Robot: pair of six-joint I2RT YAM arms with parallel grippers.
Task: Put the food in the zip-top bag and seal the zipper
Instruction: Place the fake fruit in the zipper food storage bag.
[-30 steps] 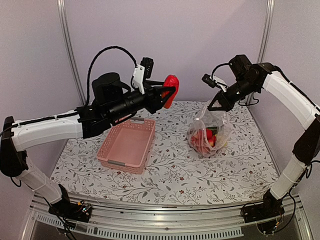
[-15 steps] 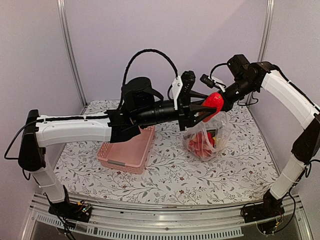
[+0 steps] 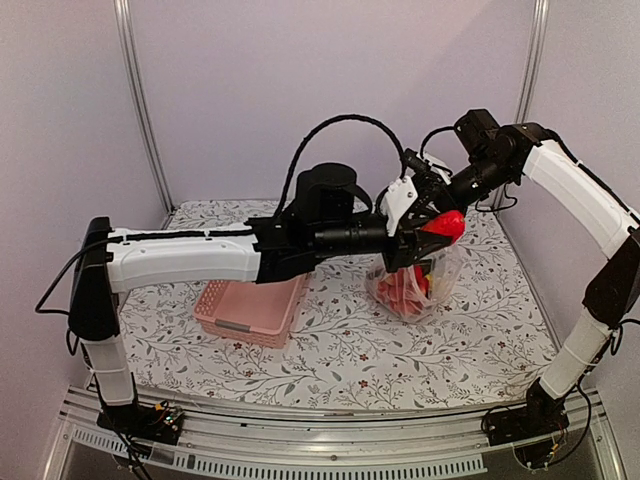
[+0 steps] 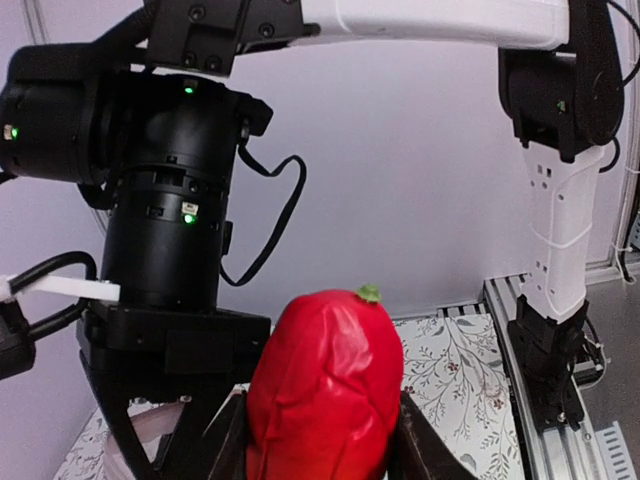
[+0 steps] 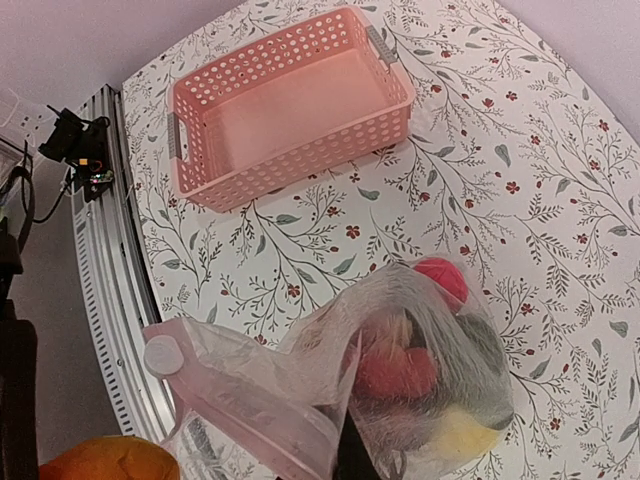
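Note:
My left gripper [image 3: 430, 230] is shut on a red toy pepper [image 3: 443, 224] and holds it at the mouth of the zip-top bag [image 3: 410, 282], high above the table. In the left wrist view the pepper [image 4: 325, 385] fills the space between my dark fingers [image 4: 418, 450]. My right gripper [image 3: 438, 192] is shut on the bag's upper edge and holds the bag up and open. The right wrist view shows the bag [image 5: 440, 370] with red, yellow and dark food [image 5: 395, 372] inside. Its pale zipper [image 5: 250, 405] runs to a round slider [image 5: 163, 355].
The pink lattice basket [image 3: 245, 300] stands left of the bag, partly under my left arm, and looks empty in the right wrist view [image 5: 290, 105]. An orange-red rounded piece [image 5: 90, 460] shows at that view's bottom left corner. The table's metal rail [image 5: 110, 290] runs beside the floral cloth.
My left arm has swung right with the red pepper, from above the basket to the bag's mouth. The right gripper has kept holding the bag up in place.

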